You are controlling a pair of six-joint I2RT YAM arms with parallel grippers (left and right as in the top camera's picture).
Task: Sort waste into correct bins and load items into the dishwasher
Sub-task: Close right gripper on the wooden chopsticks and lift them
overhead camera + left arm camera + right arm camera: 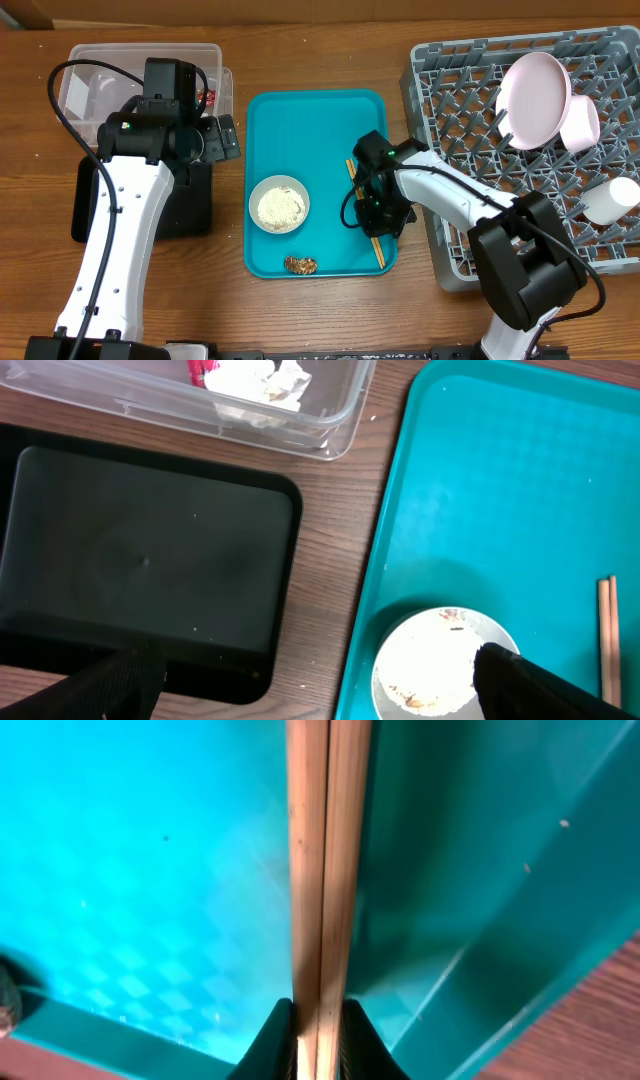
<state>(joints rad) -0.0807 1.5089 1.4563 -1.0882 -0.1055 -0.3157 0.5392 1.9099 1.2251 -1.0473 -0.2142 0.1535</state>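
Note:
My right gripper (pixel 378 212) (pixel 318 1042) is shut on the pair of wooden chopsticks (pixel 379 256) (pixel 325 870), low over the right edge of the teal tray (pixel 300 120). A white bowl (pixel 279 204) (pixel 430 665) holding rice grains and a brown food lump (pixel 300 265) sit on that tray. My left gripper (pixel 222 138) (pixel 320 695) is open and empty, between the black tray (pixel 150 550) and the bowl. The red-and-white wrapper (pixel 203 372) and white tissue (pixel 268 382) lie in the clear tub (pixel 90 60) (pixel 335 430). A pink plate (pixel 533 85), a bowl (pixel 584 125) and a cup (pixel 610 200) stand in the grey dish rack (pixel 450 110).
The black tray (pixel 190 212) lies in front of the clear tub, mostly under my left arm. The dish rack's left wall stands just right of the teal tray. Bare wood table (pixel 300 320) runs along the front.

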